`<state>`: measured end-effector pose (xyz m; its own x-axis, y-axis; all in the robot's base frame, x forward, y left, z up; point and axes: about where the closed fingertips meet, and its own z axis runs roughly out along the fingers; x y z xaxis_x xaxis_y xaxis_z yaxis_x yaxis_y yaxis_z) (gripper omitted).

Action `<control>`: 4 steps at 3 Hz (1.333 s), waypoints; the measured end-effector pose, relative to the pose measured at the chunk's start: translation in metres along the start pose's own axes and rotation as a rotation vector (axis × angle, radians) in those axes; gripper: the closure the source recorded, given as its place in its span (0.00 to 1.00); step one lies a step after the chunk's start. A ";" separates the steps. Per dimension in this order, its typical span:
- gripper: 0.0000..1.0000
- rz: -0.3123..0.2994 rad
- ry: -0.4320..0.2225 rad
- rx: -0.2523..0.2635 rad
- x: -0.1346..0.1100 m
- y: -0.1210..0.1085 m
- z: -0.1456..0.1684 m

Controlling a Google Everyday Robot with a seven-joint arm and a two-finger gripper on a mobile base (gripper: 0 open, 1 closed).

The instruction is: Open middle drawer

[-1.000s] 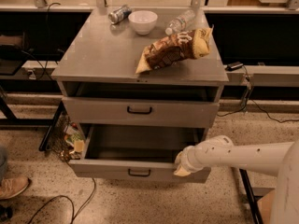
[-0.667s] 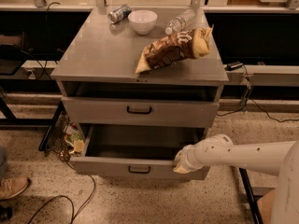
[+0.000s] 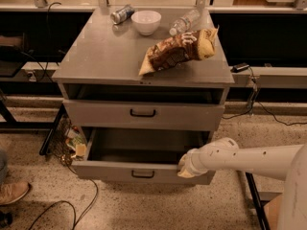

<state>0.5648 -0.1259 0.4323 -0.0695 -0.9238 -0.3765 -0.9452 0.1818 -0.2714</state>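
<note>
The middle drawer (image 3: 115,170) is a grey metal drawer with a small black bar handle (image 3: 143,174). It stands pulled well out of the grey cabinet, and its plain grey inside (image 3: 144,145) shows. My gripper (image 3: 185,168), at the end of a white arm (image 3: 249,158) reaching in from the right, is at the right part of the drawer's front rim. The drawer above (image 3: 96,114), also with a black handle, sits slightly out. Anything below the open drawer is hidden.
On the cabinet top (image 3: 96,56) lie a brown snack bag (image 3: 180,51), a white bowl (image 3: 146,21), a can (image 3: 122,13) and a plastic bottle (image 3: 184,20). A wire basket of litter (image 3: 67,143) stands left of the cabinet. Cables (image 3: 72,205) and a shoe (image 3: 12,190) are on the floor.
The gripper has stayed in place at the drawer's front rim. The drawer stands about as far out as before.
</note>
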 end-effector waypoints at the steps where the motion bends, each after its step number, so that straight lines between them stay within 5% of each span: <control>1: 0.51 0.000 0.000 0.000 0.000 0.000 0.000; 3: 0.05 0.000 0.002 -0.006 0.001 0.002 0.002; 4: 0.00 -0.014 0.025 -0.019 0.000 0.004 0.007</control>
<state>0.5639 -0.1228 0.4247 -0.0643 -0.9343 -0.3507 -0.9520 0.1628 -0.2592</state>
